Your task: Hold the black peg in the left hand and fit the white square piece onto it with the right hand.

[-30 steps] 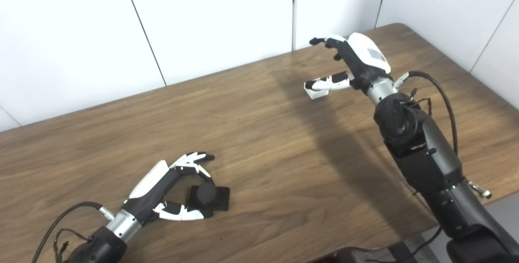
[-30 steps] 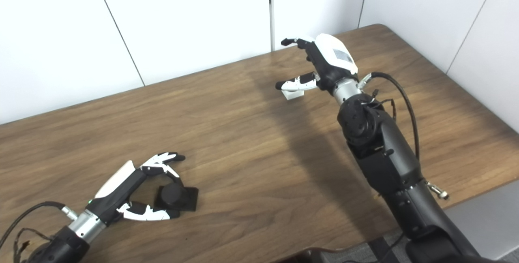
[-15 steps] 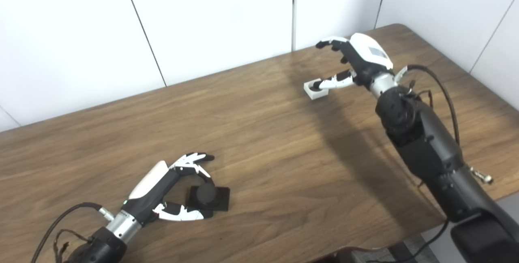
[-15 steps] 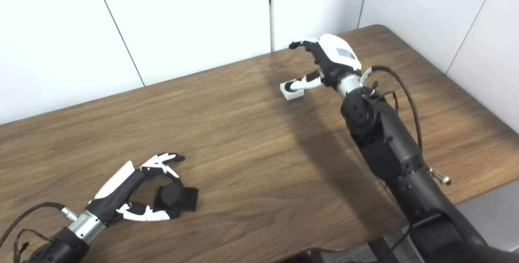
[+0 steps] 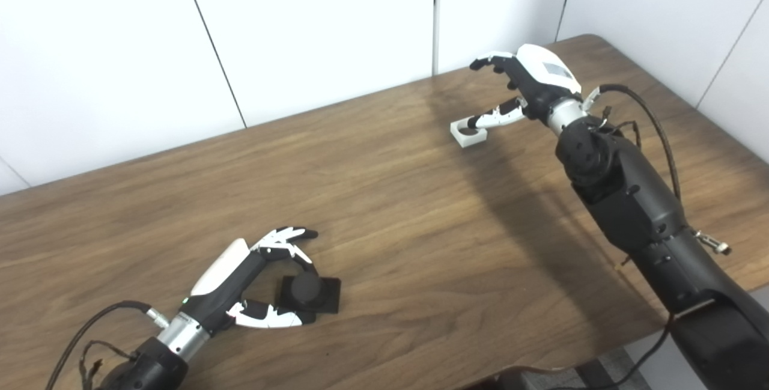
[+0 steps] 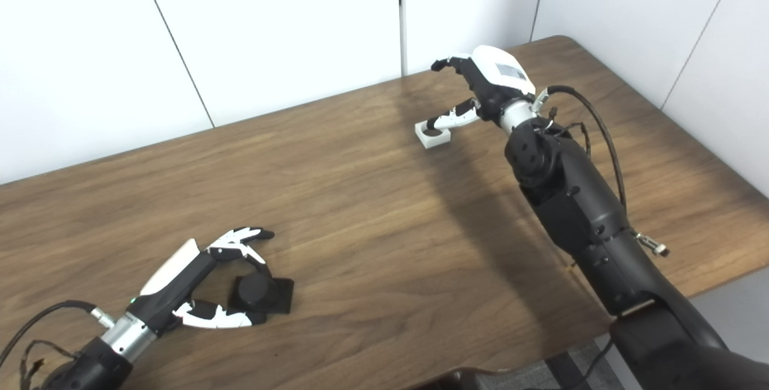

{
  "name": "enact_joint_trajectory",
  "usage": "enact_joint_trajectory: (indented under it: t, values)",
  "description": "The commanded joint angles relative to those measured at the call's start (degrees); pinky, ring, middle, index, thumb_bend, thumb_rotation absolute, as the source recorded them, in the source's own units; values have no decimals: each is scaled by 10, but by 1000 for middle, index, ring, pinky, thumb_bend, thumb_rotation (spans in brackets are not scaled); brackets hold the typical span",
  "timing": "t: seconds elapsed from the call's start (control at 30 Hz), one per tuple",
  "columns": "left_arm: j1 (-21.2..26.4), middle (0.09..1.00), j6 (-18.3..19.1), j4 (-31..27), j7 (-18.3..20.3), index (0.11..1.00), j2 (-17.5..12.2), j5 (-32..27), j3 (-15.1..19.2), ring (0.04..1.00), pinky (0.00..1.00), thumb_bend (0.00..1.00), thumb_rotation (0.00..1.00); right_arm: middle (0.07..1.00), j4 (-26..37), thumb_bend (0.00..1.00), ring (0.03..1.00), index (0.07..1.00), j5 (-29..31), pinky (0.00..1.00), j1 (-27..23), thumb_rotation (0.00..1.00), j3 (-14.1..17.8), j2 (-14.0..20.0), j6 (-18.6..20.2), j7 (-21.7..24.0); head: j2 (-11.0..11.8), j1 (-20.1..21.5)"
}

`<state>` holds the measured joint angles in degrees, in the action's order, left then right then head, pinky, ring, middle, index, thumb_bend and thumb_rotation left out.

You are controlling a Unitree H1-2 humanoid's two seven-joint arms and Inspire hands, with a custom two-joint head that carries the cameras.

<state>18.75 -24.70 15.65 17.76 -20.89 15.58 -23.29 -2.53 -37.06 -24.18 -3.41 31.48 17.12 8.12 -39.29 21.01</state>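
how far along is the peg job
Early. Nothing is fitted. The left hand cups the black peg, which sits on the table. The right hand is open at the white piece, its thumb at the hole. Left: grasp, lift, fit.

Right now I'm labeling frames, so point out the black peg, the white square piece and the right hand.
black peg (image 5: 305, 287), left eye view, on its round top.
white square piece (image 5: 464, 136), left eye view, on its front left wall.
right hand (image 6: 489, 83), right eye view, on the back of the hand.
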Motion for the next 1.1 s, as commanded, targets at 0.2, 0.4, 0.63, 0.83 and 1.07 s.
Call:
enact_joint_trajectory:
  t: [0.2,0.4,0.63,0.83,1.07]
  values:
    - [-24,888,24,3,25,494,-10,38,-17,934,939,516,76,864,-40,673,834,791,-13,678,-71,251,-21,30,-13,7,-2,-5]
    - [-24,887,26,1,24,494,-10,41,-17,933,936,516,75,860,-51,676,825,787,-12,669,-79,247,-34,35,-18,9,-2,-7]
    - [-25,888,38,-6,27,494,-10,44,-18,937,926,515,77,857,-51,670,820,785,-8,672,-83,229,-43,37,-20,13,-2,-8]
    - [-25,885,29,-2,23,494,-9,46,-18,935,924,516,75,863,-50,666,826,790,-9,676,-79,231,-49,38,-20,17,1,-10]
    - [-29,885,41,-7,25,494,-7,43,-18,941,955,516,74,864,-45,663,823,789,-13,664,-72,230,-52,38,-20,16,0,-20]
